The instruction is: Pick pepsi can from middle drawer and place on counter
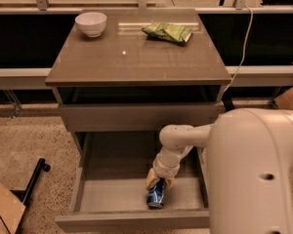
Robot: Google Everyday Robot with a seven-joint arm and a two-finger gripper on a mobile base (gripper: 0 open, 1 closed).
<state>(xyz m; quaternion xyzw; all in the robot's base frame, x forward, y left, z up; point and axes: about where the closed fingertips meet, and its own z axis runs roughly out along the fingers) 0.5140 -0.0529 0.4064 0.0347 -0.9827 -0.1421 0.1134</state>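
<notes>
While the claw (159, 182) is seen lifting the pepsi can (156, 197) near the front wall of the open middle drawer (112, 194), below the desk's (136, 62) front edge, how firm its grip is cannot be told; the can could be dropped on lifting if loosely held.

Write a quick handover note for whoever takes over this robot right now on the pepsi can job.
Claw: down inside the open middle drawer, holding the top of the pepsi can.
Can: in the claw, just off the drawer floor near the front.
Counter: holds a white bowl and a green snack bag, no can.
Done: drawer open, can in claw.
Left: lift out, place on counter.
</notes>
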